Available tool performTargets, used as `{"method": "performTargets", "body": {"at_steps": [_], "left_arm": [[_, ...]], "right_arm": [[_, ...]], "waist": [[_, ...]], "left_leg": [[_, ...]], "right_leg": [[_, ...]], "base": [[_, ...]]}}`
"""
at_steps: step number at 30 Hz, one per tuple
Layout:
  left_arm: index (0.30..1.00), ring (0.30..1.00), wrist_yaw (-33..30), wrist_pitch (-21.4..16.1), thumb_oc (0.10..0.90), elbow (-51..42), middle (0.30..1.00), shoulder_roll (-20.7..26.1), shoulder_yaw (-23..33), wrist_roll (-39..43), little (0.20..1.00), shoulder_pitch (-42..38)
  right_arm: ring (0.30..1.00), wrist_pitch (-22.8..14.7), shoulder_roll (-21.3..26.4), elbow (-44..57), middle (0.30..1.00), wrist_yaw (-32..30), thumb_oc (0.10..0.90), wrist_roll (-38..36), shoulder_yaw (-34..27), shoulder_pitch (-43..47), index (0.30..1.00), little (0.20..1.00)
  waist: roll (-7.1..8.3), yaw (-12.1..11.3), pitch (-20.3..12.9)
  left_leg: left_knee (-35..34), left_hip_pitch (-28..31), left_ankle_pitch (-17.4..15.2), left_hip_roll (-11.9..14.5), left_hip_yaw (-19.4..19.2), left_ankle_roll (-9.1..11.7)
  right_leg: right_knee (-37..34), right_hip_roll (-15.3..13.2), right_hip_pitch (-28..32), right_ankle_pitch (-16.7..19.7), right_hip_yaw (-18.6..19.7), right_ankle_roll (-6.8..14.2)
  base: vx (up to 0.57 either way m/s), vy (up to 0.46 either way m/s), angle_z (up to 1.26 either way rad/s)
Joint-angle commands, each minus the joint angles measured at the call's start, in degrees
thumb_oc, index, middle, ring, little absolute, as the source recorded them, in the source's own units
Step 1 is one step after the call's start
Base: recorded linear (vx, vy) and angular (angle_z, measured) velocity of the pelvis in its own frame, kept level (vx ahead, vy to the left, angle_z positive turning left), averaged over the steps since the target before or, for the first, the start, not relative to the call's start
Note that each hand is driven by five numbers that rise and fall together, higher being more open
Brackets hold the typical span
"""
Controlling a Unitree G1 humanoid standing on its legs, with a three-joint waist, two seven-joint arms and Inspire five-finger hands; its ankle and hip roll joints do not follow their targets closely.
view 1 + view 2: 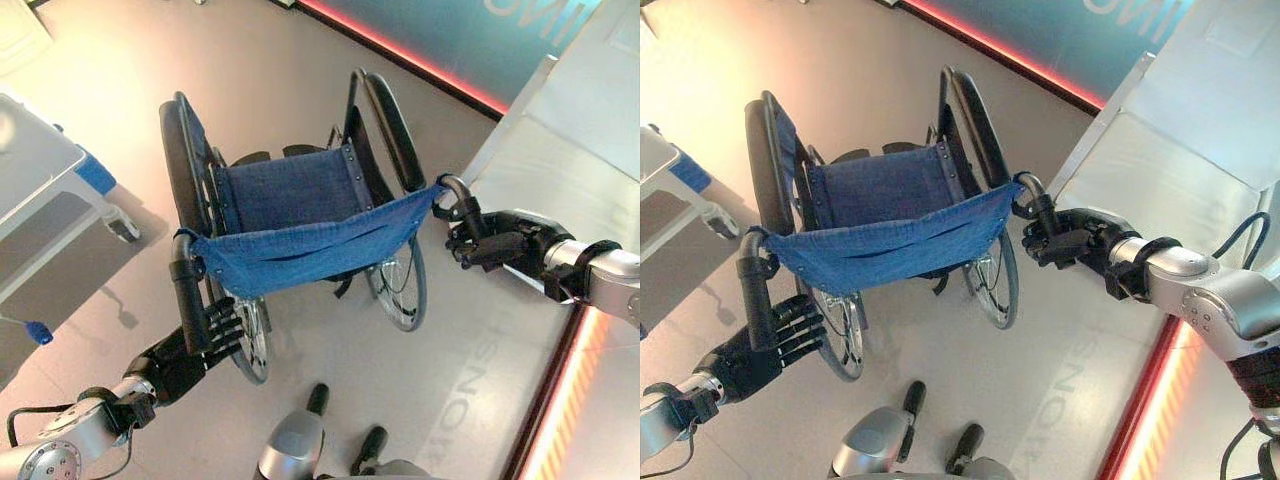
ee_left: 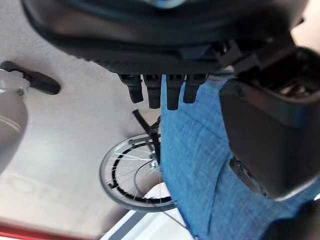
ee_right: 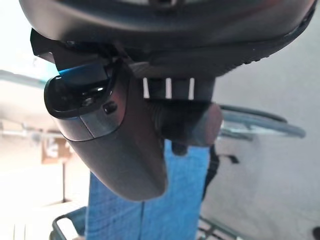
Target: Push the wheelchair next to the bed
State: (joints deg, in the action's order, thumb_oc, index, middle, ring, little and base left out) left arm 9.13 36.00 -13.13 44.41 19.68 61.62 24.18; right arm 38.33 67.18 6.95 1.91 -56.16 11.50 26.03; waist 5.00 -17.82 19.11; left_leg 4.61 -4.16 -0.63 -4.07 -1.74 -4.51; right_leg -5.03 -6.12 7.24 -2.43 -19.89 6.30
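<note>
Grey floor point(image 1: 300, 70); wheelchair point(image 1: 290, 215) between the hands point(image 1: 195, 345)

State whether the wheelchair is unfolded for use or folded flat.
Unfolded: the wheelchair's blue seat is spread between its side frames, the backrest cloth stretched across between the push handles, and the wheels stand apart.

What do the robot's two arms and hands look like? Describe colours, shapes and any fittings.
Both arms are smooth silver-grey tubes with rounded joints and black collars at the wrists. The left hand and right hand are dark, nearly black, with segmented fingers. Their palms look bulky and boxy.
</note>
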Motion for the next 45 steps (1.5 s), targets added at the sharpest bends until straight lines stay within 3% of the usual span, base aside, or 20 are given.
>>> {"method": "performTargets", "body": {"at_steps": [1, 6, 10, 16, 24, 38, 45], "left_arm": [[0.900, 0.900, -1.45, -4.83, 0.800, 0.79, 0.900, 2.82, 3.20, 3.43, 0.900, 2.17], [0.900, 0.900, -1.99, -7.45, 0.800, 2.27, 0.900, 1.90, 6.06, 6.68, 0.900, 2.41], [0.900, 0.900, 2.28, -7.94, 0.800, 0.43, 0.900, 0.63, 7.08, 8.94, 0.900, 2.20], [0.900, 0.900, 4.34, -10.63, 0.800, -4.36, 0.900, -0.92, 6.23, 8.35, 0.900, 2.35], [0.900, 0.900, 8.56, -10.36, 0.800, -8.60, 0.900, -2.49, 4.35, 8.03, 0.900, 1.76], [0.900, 0.900, 12.66, -8.19, 0.800, -10.63, 0.900, 2.68, 1.76, -5.26, 0.900, 1.14], [0.900, 0.900, 11.14, -8.83, 0.800, -11.19, 0.900, 6.59, 2.54, -2.44, 0.900, -1.79]], "right_arm": [[0.300, -5.74, 4.97, -1.26, 0.300, -0.98, 0.400, 2.70, -2.57, 11.21, 0.300, 0.300], [0.300, -5.61, 3.70, -1.68, 0.300, -1.34, 0.400, 3.63, -1.88, 12.16, 0.300, 0.300], [0.300, -5.67, 2.24, -1.65, 0.300, -2.16, 0.400, 4.22, -1.75, 11.91, 0.300, 0.300], [0.300, -5.50, 0.33, -1.05, 0.300, -2.58, 0.400, 5.59, -2.70, 9.78, 0.300, 0.300], [0.300, -5.36, -0.18, 0.57, 0.300, -2.80, 0.400, 5.07, -3.85, 7.86, 0.300, 0.300], [0.300, -6.75, 0.45, 2.07, 0.300, -2.47, 0.400, 4.28, -4.56, 5.32, 0.300, 0.300], [0.300, -7.14, -0.19, 2.13, 0.300, -2.00, 0.400, 4.67, -4.15, 4.53, 0.300, 0.300]], "waist": [[0.55, -1.84, -7.23], [0.49, -2.90, -7.41], [0.40, -3.93, -7.55], [0.22, -5.25, -7.62], [0.64, -5.28, -8.03], [0.35, -3.45, -9.05], [-0.12, -1.92, -9.40]], "left_leg": [[2.98, -2.16, 1.12, 5.41, -0.22, 8.90], [2.52, -2.09, 1.50, 5.47, 0.70, 9.19], [1.96, -2.02, 1.74, 5.57, 1.54, 9.28], [1.41, -2.06, 1.98, 5.36, 2.70, 9.37], [-0.61, -0.98, 2.29, 5.31, 3.07, 9.25], [-3.89, 2.26, 2.32, 5.44, 2.37, 8.85], [-5.33, 4.25, 2.30, 5.61, 1.54, 8.66]], "right_leg": [[5.03, -1.75, 1.78, -0.01, -3.22, 1.28], [4.75, -1.44, 2.25, -0.20, -4.22, 0.95], [4.79, -1.26, 2.51, -0.48, -5.28, 0.60], [4.39, -0.99, 3.21, -0.65, -6.57, 0.23], [3.90, -0.61, 3.19, -0.55, -6.87, 0.21], [3.67, -0.27, 2.71, -0.18, -5.68, 0.78], [3.40, -0.20, 2.56, 0.28, -4.82, 1.22]], "base": [[-0.01, -0.040, 0.07], [0.00, -0.030, 0.13], [0.00, -0.032, 0.11], [0.00, -0.018, 0.12], [-0.01, -0.004, 0.04], [0.00, 0.000, 0.00], [0.00, 0.000, -0.01]]}}
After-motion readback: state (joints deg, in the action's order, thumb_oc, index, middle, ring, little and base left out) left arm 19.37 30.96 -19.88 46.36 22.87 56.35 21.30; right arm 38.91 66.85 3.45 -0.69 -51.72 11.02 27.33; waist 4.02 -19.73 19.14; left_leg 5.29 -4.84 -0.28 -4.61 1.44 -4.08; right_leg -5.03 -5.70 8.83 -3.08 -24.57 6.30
